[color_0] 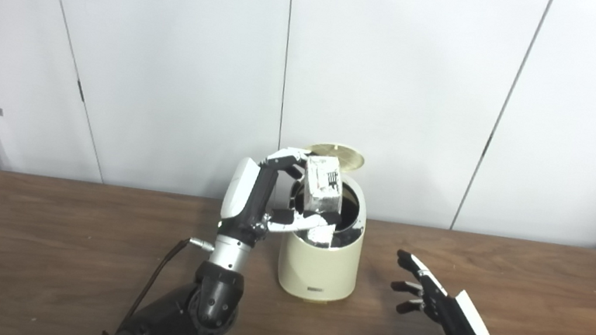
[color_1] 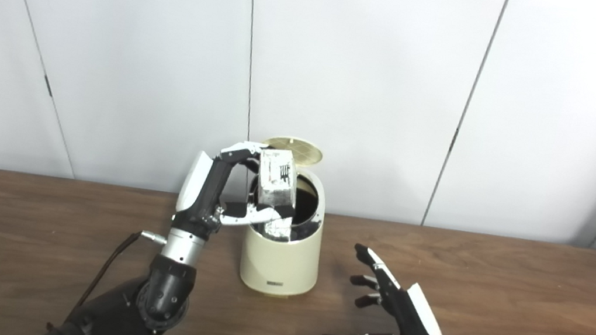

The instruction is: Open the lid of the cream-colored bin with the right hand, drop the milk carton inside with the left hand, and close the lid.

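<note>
The cream-colored bin point(color_0: 319, 265) stands on the table at centre, its round lid point(color_0: 337, 154) tipped up open at the back. My left hand point(color_0: 276, 194) is shut on the white milk carton point(color_0: 322, 186) and holds it tilted over the bin's open mouth, its lower end at the rim. My right hand point(color_0: 440, 325) is open and empty, low over the table to the right of the bin and apart from it. The same scene shows in the right eye view, with the carton point(color_1: 277, 178) over the bin point(color_1: 279, 259).
The brown wooden table point(color_0: 26, 245) runs across the whole view. White wall panels stand close behind the bin. A black cable point(color_0: 157, 276) runs along my left forearm.
</note>
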